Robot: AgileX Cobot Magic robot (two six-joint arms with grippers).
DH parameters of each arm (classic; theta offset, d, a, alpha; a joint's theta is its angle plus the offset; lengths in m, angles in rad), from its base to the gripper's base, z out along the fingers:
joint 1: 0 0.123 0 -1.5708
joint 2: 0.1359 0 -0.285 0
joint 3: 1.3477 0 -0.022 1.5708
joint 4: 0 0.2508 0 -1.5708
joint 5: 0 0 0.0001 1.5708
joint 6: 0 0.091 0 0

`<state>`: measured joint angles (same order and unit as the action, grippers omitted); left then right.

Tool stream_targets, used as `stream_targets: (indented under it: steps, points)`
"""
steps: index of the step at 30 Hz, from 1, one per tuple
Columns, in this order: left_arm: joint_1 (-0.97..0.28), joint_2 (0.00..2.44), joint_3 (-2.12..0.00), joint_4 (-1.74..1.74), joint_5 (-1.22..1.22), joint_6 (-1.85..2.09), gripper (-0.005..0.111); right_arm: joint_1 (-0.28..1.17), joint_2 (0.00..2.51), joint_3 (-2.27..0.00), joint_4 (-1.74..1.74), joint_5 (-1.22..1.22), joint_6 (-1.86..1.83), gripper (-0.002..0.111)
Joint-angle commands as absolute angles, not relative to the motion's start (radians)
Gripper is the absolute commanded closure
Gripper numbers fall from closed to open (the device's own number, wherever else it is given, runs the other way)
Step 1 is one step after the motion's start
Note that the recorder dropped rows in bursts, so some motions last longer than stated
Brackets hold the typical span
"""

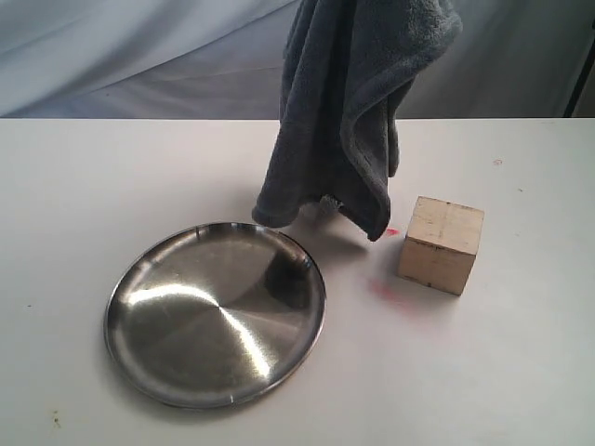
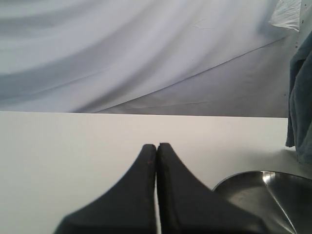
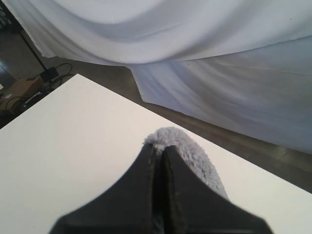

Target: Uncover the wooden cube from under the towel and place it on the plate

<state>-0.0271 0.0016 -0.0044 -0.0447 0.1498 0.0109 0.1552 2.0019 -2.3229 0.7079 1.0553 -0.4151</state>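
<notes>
A: Nearest us is the plate (image 1: 186,325), bare, on the left half of the tabletop (image 1: 521,372). Where's the wooden cube (image 1: 442,244)?

B: Out in the open. It stands on the tabletop to the plate's right, apart from it, with one upright face turned toward us. A cube has no long axis, so any pair of opposite faces would serve.

A: And the towel (image 1: 349,111)?

B: It hangs in the air behind both. Its lowest corner dangles near the plate's far rim, not over the cube. The right pincer (image 3: 158,148) is clamped on a fold, and grey fleece bulges from its tip.

A: The left pincer (image 2: 156,146)?

B: Pressed together, nothing in it. Its camera catches the plate's rim and a strip of towel, so I'd judge the cube lies beyond the plate from it. It's the free arm, though the cube sits on the right arm's side.

A: What's unclear?

B: Neither pincer shows in the exterior view, and the towel's top is cut off. Neither wrist camera sees the cube. I can't identify the faint red marks (image 1: 390,290) beside the cube.
</notes>
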Motion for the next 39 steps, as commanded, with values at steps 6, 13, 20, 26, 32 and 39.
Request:
stream_targets:
  steps: [6,13,20,26,32,39]
  points:
    - [-0.028,0.000,0.000,-0.044,0.148,0.009,0.105,0.149,1.997,-2.324,0.624,1.033,-0.422,0.092]
    - [-0.028,0.000,0.000,-0.044,0.148,0.009,0.105,0.149,1.997,-2.324,0.624,0.990,-0.409,0.055]
    - [-0.028,0.000,0.000,-0.044,0.148,0.009,0.105,0.149,1.997,-2.324,0.624,0.997,-0.403,0.049]
    - [-0.028,0.000,0.000,-0.044,0.148,0.009,0.105,0.149,1.997,-2.324,0.508,1.078,-0.349,0.049]
    - [-0.028,0.000,0.000,-0.044,0.148,0.009,0.105,0.149,1.997,-2.324,0.296,1.221,-0.260,0.049]
    - [-0.028,0.000,0.000,-0.044,0.148,0.009,0.105,0.149,1.990,-2.294,0.234,1.221,-0.193,0.049]
